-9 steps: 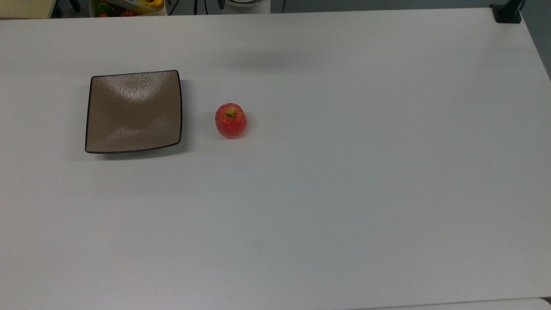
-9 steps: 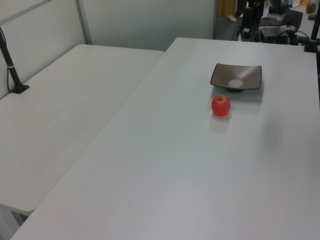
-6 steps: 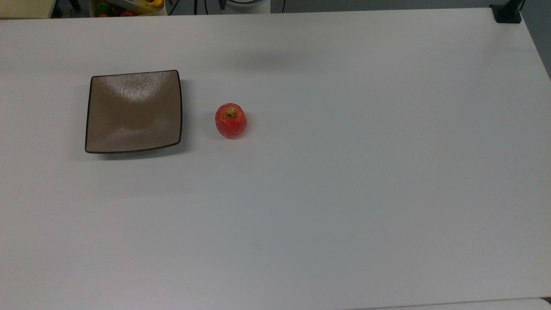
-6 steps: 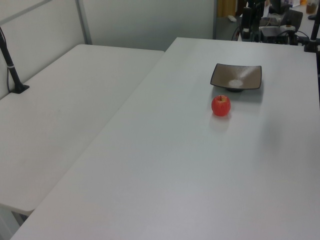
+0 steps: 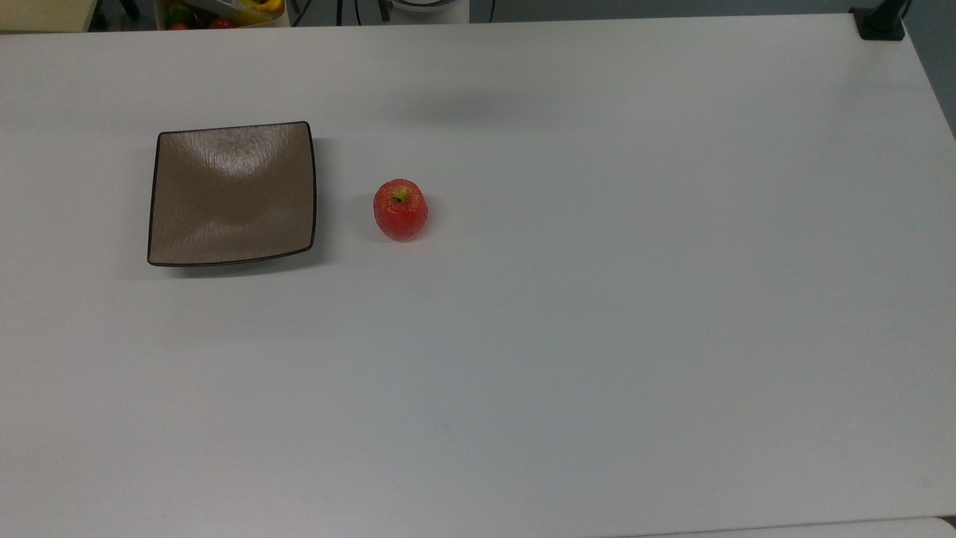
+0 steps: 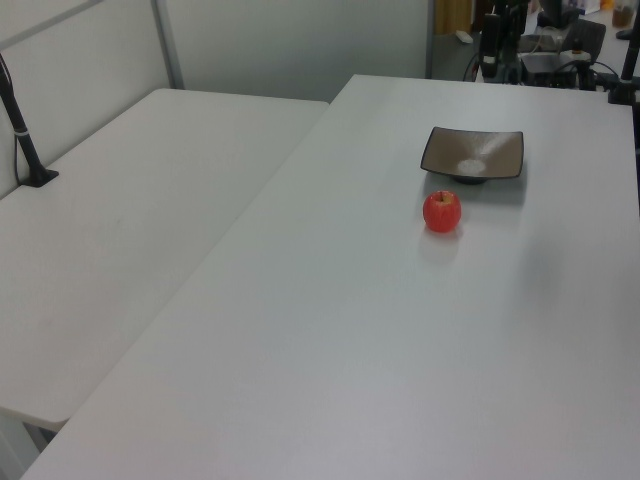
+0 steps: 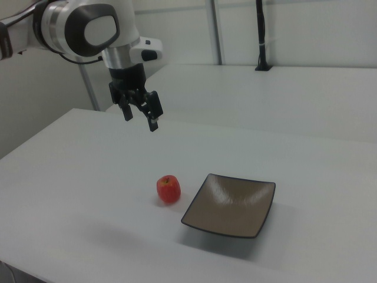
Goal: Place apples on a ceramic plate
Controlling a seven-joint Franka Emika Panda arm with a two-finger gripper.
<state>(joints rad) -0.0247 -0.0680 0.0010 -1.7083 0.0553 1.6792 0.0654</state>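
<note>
- Sitting upright on the white counter (image 5: 597, 336), the apple (image 5: 401, 209) has its yellow-green stem dimple and short dark stem facing up; it is near round, so no long axis can be told.
- Apple rests apart from the ceramic plate (image 5: 232, 194), near it on the top view's right; in the right view apple (image 7: 168, 189) lies to the right view's left of plate (image 7: 231, 204); in the left view apple (image 6: 442, 211) sits nearer the camera than plate (image 6: 472, 154).
- Plate is bare, lying flat, corners upturned; glare on its glaze hides part of the streaked texture.
- Claw (image 7: 141, 115) hangs well above the counter in the right view, pointing down, tilted slightly; fingers spread, nothing between them.
- Arm (image 7: 82, 26) is cut off at the right view's left edge.
- Top view's upper edge: a container of coloured items (image 5: 220, 11), cut off, contents hard to make out.
- Black clamp (image 5: 880, 21) at the counter's far corner, partly cropped.
</note>
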